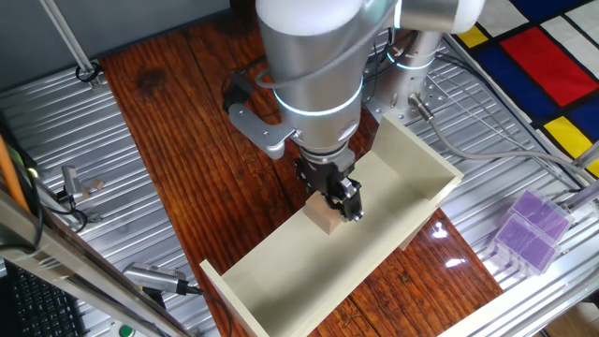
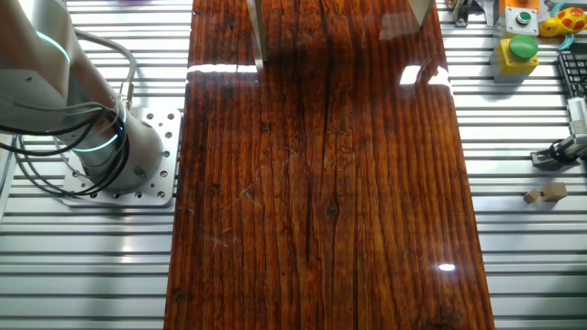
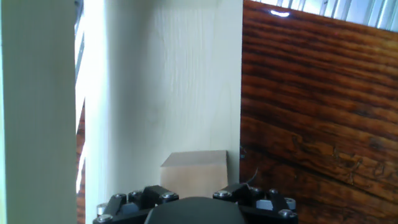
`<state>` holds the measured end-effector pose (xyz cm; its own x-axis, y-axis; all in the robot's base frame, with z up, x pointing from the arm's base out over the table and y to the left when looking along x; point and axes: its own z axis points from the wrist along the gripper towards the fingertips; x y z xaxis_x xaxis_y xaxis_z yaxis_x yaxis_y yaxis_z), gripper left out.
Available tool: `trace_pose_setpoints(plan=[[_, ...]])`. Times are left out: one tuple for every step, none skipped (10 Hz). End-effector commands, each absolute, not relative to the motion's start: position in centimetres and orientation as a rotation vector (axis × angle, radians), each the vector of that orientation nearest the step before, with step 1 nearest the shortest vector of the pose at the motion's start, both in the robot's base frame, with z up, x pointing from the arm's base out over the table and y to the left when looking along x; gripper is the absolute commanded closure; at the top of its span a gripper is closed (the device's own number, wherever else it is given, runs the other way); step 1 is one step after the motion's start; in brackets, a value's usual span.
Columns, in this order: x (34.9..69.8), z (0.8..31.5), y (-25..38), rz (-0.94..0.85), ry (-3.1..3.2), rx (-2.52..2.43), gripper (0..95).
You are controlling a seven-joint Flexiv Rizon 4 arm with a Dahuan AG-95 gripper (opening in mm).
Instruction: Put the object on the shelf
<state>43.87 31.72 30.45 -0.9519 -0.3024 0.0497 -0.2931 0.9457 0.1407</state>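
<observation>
Resting on shelf (image 1: 412,178) board: cube (image 1: 325,217), tool (image 1: 343,203) just above.

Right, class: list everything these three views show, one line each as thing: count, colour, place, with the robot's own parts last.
wooden cube: one, light tan, on the shelf's near board, at the pincer tips.
shelf: one, cream-white, lying across the wooden table.
table: one, dark red-brown planks, centre.
purple box: one, translucent purple, on the metal surface right of the table.
yellow and green button: one, upper right corner of the other fixed view.
small wood pieces: two, tan, on the metal slats at right.
arm: one, silver, above the shelf.
pincer: one, black, beside the cube; grip unclear.
</observation>
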Motion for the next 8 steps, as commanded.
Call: trace_pose_setpoints(plan=[[43.7, 32.1, 29.6, -0.236, -2.987, 0.51, 0.0], [43.4, 33.4, 27.7, -0.261, -2.963, 0.545, 19.0], [43.1, 34.3, 25.9, -0.257, -2.947, 0.563, 19.0], [43.3, 34.2, 24.1, -0.208, -2.948, 0.56, 95.0], [43.8, 33.7, 22.9, -0.179, -2.946, 0.58, 95.0], [44.8, 32.0, 20.6, -0.169, -2.935, 0.613, 95.0], [45.6, 30.3, 18.9, -0.153, -2.928, 0.616, 95.0], [46.4, 28.0, 16.9, -0.131, -2.917, 0.614, 95.0]])
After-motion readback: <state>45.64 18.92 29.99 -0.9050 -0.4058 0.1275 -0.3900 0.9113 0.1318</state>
